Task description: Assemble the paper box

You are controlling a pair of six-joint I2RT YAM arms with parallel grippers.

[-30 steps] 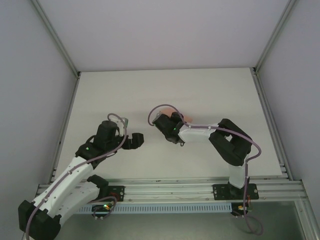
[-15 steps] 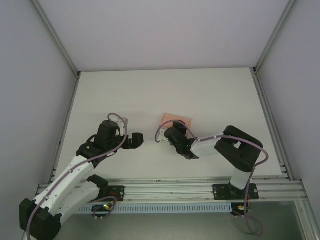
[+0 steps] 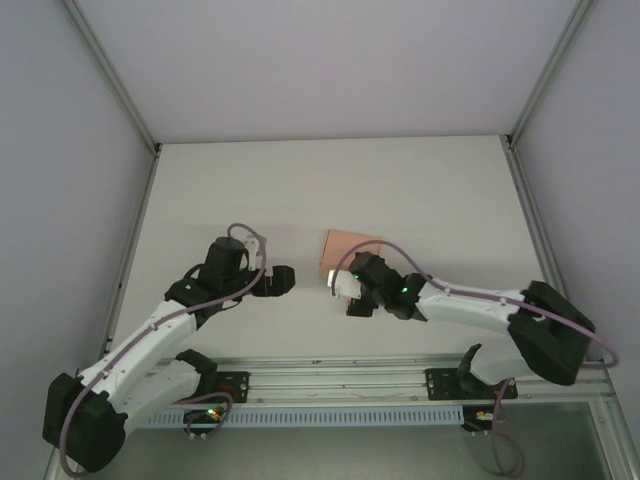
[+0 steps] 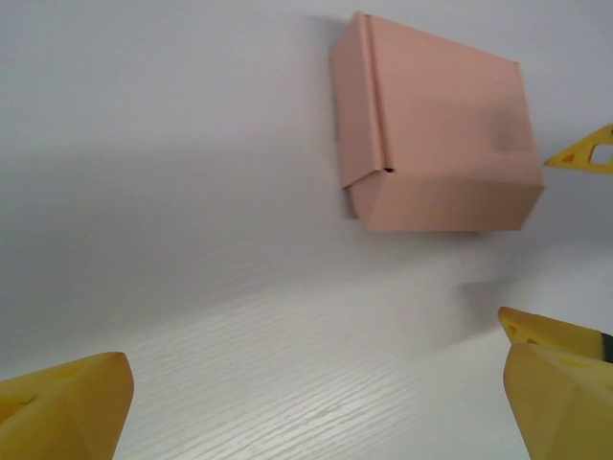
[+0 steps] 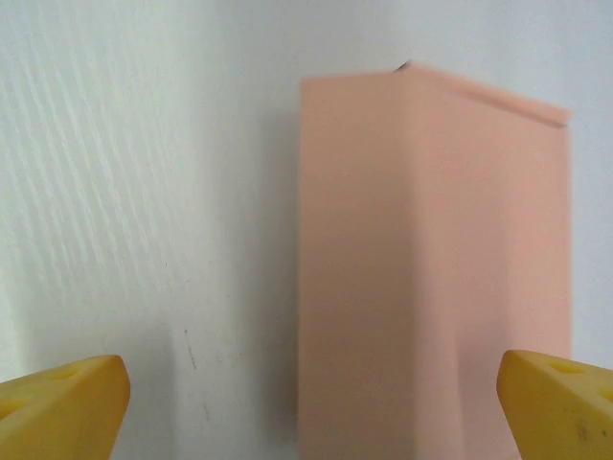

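Paper box [image 3: 352,246] lying folded shut on table [image 3: 440,190], near centre. Right gripper [image 3: 347,290] hovering just beside box, at its 6 o'clock, fingers spreading wide, gripping nothing. Left gripper [image 3: 284,280] sitting near, at box's 8 o'clock, jaws gaping wide, empty. Left wrist view: box [image 4: 431,144] facing at 1 o'clock.

paper box [image 5: 431,287] blurred, lower part cut off at bottom edge

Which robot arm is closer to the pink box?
Right. The right arm is at the near edge of the pink box, its open jaws facing it. The left arm sits off to the box's left, apart from it.
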